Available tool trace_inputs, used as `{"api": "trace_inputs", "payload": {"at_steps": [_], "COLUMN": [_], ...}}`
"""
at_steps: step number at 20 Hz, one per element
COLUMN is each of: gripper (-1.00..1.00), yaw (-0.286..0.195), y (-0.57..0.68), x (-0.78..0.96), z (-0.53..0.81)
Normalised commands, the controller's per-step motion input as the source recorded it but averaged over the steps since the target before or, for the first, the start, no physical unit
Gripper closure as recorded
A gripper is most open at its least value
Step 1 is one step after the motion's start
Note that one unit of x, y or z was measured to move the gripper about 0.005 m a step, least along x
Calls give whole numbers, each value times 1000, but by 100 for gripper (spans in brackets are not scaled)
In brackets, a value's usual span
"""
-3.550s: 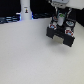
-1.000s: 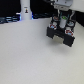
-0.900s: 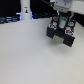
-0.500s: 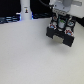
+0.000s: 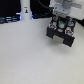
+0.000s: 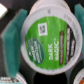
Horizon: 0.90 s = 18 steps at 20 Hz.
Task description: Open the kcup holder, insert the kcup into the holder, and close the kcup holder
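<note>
Across the lower two thirds of the exterior view stretches the bare white surface point(image 5: 30, 57), with nothing lying on it nearer than the machine. In the upper right of that frame stands the kcup holder point(image 5: 61, 34), a black boxy unit, and the arm's white body comes down onto it from the top edge. The end effector point(image 5: 61, 25) sits right at the top of the black unit, its dark fingers blending into the box, so from here I cannot tell how wide they stand. A small greenish fleck shows between them, with red specks either side on the black front.

Farther back, along the upper left of the exterior view, runs a dark strip with blue light and a small white upright object point(image 5: 25, 11) in front of it.

The wrist view is filled almost wholly by the kcup point(image 6: 50, 41): a round green lid with a white rim, printed with a white code square and the words "DARK MAGIC", lying directly under the camera. A teal pad point(image 6: 12, 34) sits against the cup's rim on one side, and another teal piece shows at the opposite edge, dark housing around them. The end effector appears clamped on the kcup.
</note>
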Motion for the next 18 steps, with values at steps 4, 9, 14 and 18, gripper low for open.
{"api": "trace_inputs", "payload": {"at_steps": [4, 9, 14, 18], "gripper": [-100, -100, -100, -100], "yaw": [46, 31, 49, 19], "y": [-9, -254, -368, -462], "x": [128, 350, 476, 639], "z": [325, 516, 425, 251]}}
